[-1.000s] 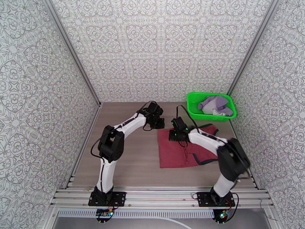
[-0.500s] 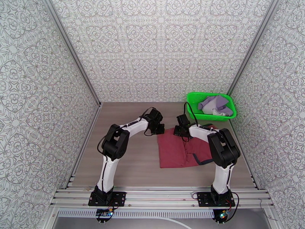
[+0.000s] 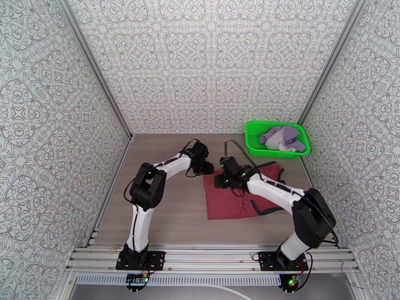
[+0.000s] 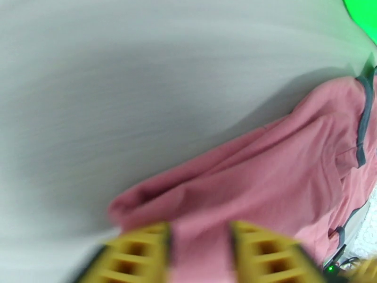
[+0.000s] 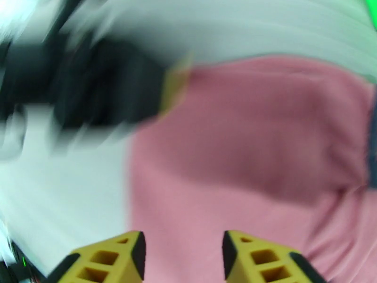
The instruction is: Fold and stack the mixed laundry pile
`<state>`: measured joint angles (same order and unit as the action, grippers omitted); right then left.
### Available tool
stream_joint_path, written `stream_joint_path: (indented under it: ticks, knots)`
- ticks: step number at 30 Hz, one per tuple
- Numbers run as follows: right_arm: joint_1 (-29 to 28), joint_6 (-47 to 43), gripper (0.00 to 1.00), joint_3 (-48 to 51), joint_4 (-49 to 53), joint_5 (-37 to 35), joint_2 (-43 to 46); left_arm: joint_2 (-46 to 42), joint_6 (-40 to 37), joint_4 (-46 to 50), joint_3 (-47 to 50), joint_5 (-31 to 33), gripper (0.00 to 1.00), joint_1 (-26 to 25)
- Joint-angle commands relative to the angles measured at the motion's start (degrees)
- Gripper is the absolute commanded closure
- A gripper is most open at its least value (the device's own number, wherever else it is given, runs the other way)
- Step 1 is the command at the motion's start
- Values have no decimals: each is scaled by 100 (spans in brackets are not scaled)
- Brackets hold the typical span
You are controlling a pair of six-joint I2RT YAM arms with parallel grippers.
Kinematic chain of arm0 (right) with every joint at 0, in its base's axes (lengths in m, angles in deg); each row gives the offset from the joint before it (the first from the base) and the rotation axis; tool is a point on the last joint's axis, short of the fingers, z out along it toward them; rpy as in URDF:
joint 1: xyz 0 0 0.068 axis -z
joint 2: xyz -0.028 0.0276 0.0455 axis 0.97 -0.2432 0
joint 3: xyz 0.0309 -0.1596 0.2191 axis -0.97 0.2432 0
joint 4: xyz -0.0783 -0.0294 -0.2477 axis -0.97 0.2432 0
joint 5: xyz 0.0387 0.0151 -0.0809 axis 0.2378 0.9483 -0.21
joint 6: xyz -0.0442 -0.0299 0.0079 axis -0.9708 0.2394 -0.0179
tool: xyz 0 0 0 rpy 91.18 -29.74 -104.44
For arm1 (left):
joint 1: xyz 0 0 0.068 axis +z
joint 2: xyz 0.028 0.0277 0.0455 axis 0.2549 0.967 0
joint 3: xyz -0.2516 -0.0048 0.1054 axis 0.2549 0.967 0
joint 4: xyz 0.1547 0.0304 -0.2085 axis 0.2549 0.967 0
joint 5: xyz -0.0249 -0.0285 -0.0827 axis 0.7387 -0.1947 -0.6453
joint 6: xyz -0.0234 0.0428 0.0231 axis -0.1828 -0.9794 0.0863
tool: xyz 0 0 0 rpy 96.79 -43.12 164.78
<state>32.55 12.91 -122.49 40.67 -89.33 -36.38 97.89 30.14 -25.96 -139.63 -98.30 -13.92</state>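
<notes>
Hovering at the red tank top (image 3: 225,203), my left gripper (image 4: 199,232) stands spread. My right gripper (image 5: 183,241) is spread too.

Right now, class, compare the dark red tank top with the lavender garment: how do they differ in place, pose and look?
The dark red tank top lies spread nearly flat on the table; the lavender garment sits crumpled in the green basket. The tank top has dark trim at its openings; the lavender garment looks plain. Both are soft cloth, and neither is stacked yet.
</notes>
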Motion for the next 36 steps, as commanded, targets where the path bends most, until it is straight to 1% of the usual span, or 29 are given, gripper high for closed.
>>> stream_joint_path:
  ticks: [1, 2, 3, 6, 7, 10, 15, 16, 19, 21, 22, 23, 24, 25, 26, 29, 32, 36]
  knots:
    - [-503, 122, 41, -71, 921, -371, -127, -549, -225, 576, -161, 464, 23, 33]
    - [-683, 157, 39, -174, 1010, -375, -228, -583, -229, 680, -162, 520, 19, 39]
    - [-845, 209, 38, -298, 1109, -401, -364, -584, -239, 779, -169, 550, 18, 50]
    - [-1159, 367, 37, -611, 1276, -440, -845, -353, -248, 916, -192, 477, 18, 80]
    - [-1217, 427, 38, -680, 1296, -469, -973, -263, -244, 904, -197, 411, 20, 65]
    - [-1311, 544, 46, -812, 1297, -398, -1366, 49, -200, 729, -243, 187, 25, 39]
    - [-1464, 652, 50, -927, 1426, -370, -1723, 583, -204, 801, -620, 139, 31, 20]
    - [-1487, 685, 52, -934, 1450, -379, -1762, 797, -210, 815, -694, 136, 33, 16]
    - [-1550, 752, 55, -890, 1499, -391, -1840, 1078, -216, 859, -867, 91, 44, -1]
    - [-1560, 777, 59, -849, 1491, -399, -1901, 1233, -219, 847, -941, 90, 53, -20]
    - [-1560, 780, 63, -853, 1490, -407, -1952, 1299, -221, 829, -968, 94, 60, -38]
    - [-1559, 767, 68, -869, 1499, -412, -1997, 1371, -221, 811, -978, 94, 70, -43]
    - [-1559, 752, 73, -888, 1502, -416, -2033, 1419, -222, 803, -991, 97, 82, -47]
    - [-1558, 733, 78, -922, 1500, -421, -2073, 1472, -214, 795, -997, 98, 100, -50]
    - [-1569, 719, 83, -949, 1502, -428, -2091, 1497, -201, 791, -977, 90, 100, -50]
    - [-1585, 599, 94, -1049, 1465, -407, -2100, 1450, -187, 795, -781, 228, 100, -3]
    - [-1662, 363, 100, -1283, 1395, -241, -2074, 1079, -109, 696, -257, 422, 100, 180]
    - [-1760, 123, 100, -1728, 1177, 377, -2099, 230, -46, 556, 627, 648, 100, 629]
